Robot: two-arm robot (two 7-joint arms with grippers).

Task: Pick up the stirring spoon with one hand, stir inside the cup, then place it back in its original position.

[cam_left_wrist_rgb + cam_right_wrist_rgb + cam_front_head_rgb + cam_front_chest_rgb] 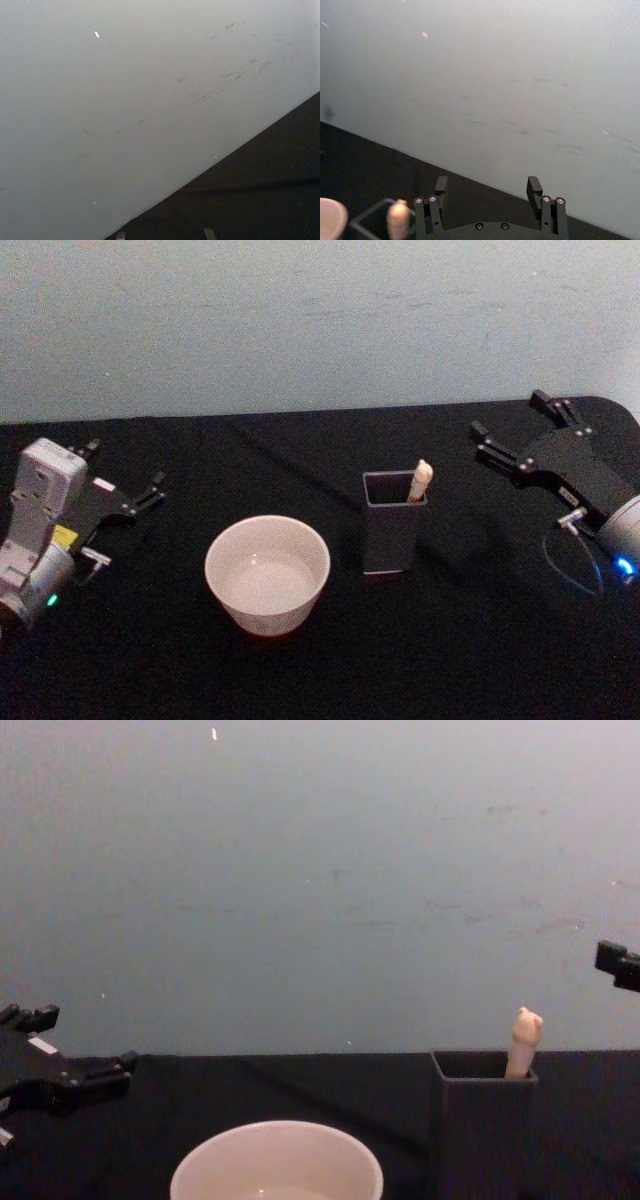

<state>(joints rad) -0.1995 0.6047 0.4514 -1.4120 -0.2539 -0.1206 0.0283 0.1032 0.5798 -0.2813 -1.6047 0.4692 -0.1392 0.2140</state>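
Observation:
The stirring spoon [420, 481] stands upright in a dark grey square holder [393, 520], with only its cream knobby handle [523, 1040] showing above the rim. The white cup [267, 575] sits on the black table to the left of the holder and looks empty. My right gripper [508, 412] hovers open at the back right, well apart from the holder. In the right wrist view its fingers [441, 185] are spread, with the spoon handle [399, 217] and the cup [330, 217] off to one side. My left gripper [125, 465] rests open at the far left.
A black cloth covers the table [480, 640], which ends at a pale grey wall [320, 320] just behind. The holder [485, 1120] stands close to the right of the cup [277, 1160]. Open table lies in front of both.

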